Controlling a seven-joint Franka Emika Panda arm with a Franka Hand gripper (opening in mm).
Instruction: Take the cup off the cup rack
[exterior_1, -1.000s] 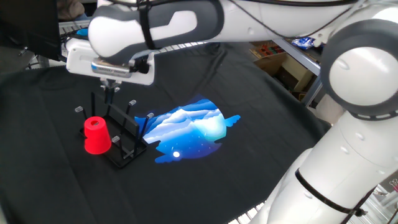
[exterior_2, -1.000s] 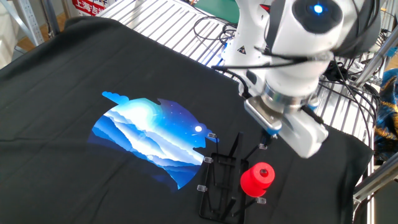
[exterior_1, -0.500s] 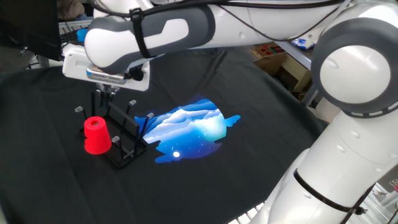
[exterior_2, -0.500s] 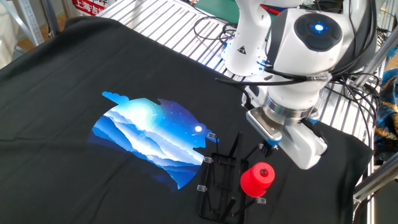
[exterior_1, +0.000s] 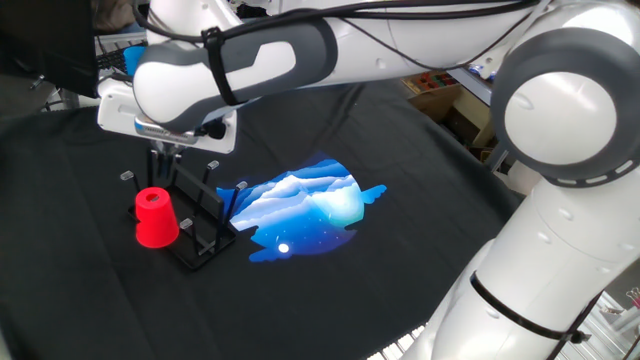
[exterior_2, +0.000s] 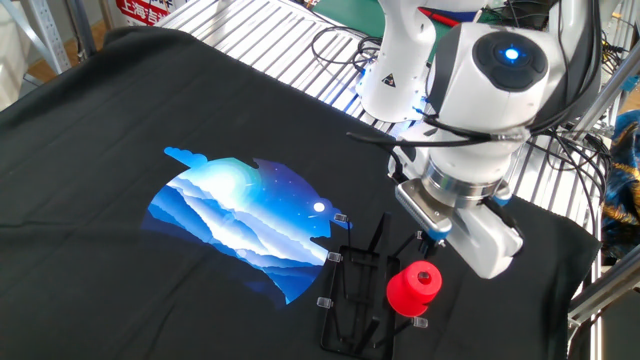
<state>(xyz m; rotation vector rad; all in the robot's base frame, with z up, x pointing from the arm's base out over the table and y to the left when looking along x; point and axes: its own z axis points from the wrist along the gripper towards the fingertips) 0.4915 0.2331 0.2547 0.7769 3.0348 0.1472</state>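
Observation:
The red cup (exterior_1: 155, 218) sits upside down over a peg at the left end of the black wire cup rack (exterior_1: 201, 222). In the other fixed view the cup (exterior_2: 413, 288) is at the right side of the rack (exterior_2: 353, 290). My gripper (exterior_1: 164, 162) hangs just above and behind the cup, fingers pointing down, not touching it. The dark fingers stand a little apart with nothing between them. In the other fixed view the gripper (exterior_2: 433, 241) is mostly hidden under the white hand, just above the cup.
A black cloth with a blue printed picture (exterior_1: 305, 205) covers the table. Several bare pegs with pale tips (exterior_1: 213, 165) stand on the rack. A metal grid and cables (exterior_2: 330, 45) lie behind the table.
My gripper has moved a little to the left and down, closer to the red cup. The cup and rack have not moved.

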